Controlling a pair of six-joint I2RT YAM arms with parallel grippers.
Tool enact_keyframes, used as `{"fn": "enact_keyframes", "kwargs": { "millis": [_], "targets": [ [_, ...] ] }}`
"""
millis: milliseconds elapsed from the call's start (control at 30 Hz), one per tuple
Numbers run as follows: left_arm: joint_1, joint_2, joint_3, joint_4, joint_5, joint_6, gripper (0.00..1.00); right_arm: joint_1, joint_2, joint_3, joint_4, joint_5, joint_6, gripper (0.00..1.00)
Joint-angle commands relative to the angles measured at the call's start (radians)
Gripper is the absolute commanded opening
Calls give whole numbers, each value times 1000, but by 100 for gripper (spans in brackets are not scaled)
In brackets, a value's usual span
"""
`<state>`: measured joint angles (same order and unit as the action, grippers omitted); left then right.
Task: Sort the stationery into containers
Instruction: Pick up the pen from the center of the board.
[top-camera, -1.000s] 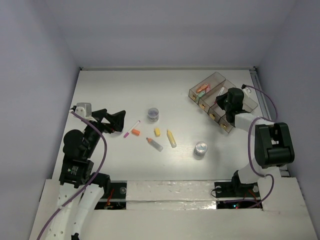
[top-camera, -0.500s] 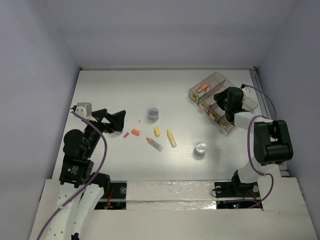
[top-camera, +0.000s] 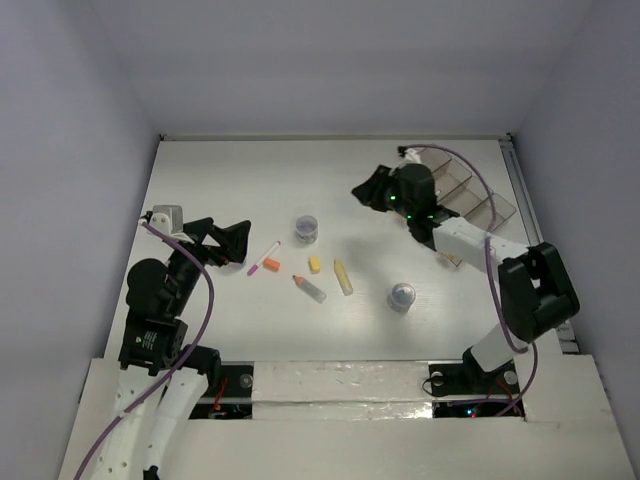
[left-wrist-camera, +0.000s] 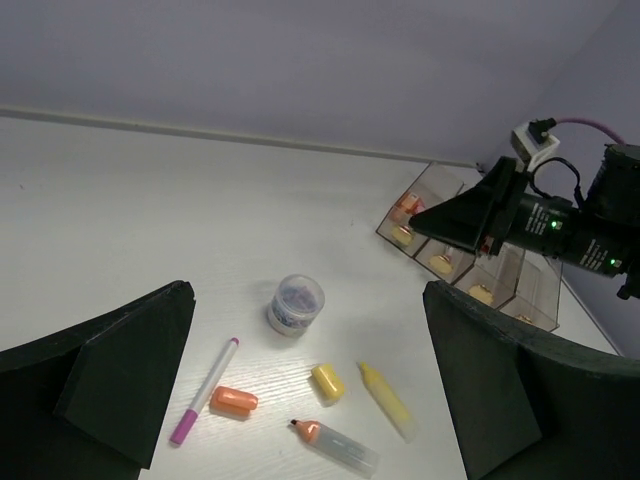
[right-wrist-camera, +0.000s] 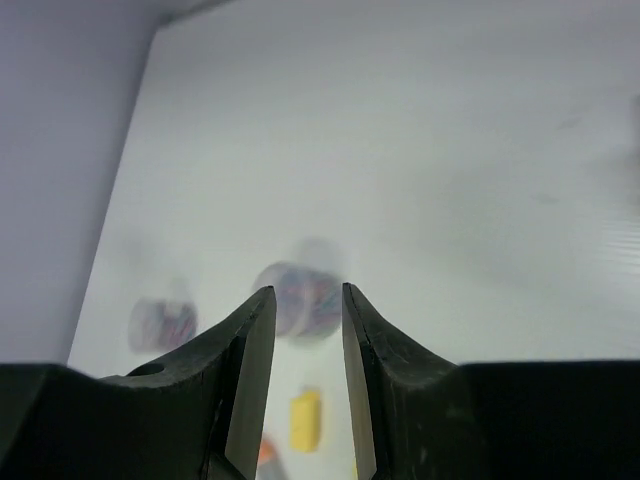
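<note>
Loose stationery lies mid-table: a purple tin (top-camera: 307, 228), a silver tin (top-camera: 402, 296), a white pen with a pink cap (top-camera: 264, 258), an orange cap (top-camera: 271, 264), a yellow cap (top-camera: 314, 264), a yellow marker (top-camera: 343, 277) and a clear orange-tipped marker (top-camera: 309, 288). The smoky bins (top-camera: 490, 205) stand at the back right, partly behind my right arm. My right gripper (top-camera: 357, 192) is left of the bins, slightly open and empty, pointing at the purple tin (right-wrist-camera: 298, 300). My left gripper (top-camera: 238, 243) is wide open and empty, left of the pen (left-wrist-camera: 205, 390).
In the left wrist view the bins (left-wrist-camera: 470, 260) hold several small orange and pink items. The right gripper (left-wrist-camera: 425, 220) hangs in front of them. A purple cable trails along the right arm. Walls close the table at the back and both sides.
My right gripper has swung left from over the bins to above the table, toward the purple tin. The left arm and the loose items have not moved.
</note>
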<state>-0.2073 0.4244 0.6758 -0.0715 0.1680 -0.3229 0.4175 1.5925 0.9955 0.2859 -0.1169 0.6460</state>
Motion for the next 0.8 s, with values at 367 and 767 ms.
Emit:
{"fn": "enact_keyframes", "kwargs": {
  "millis": [367, 767],
  "targets": [
    [25, -10, 25, 55, -7, 2, 99, 438, 322, 455, -359, -33, -256, 44],
    [25, -27, 27, 52, -1, 2, 99, 530, 649, 796, -582, 89, -305, 52]
  ]
}}
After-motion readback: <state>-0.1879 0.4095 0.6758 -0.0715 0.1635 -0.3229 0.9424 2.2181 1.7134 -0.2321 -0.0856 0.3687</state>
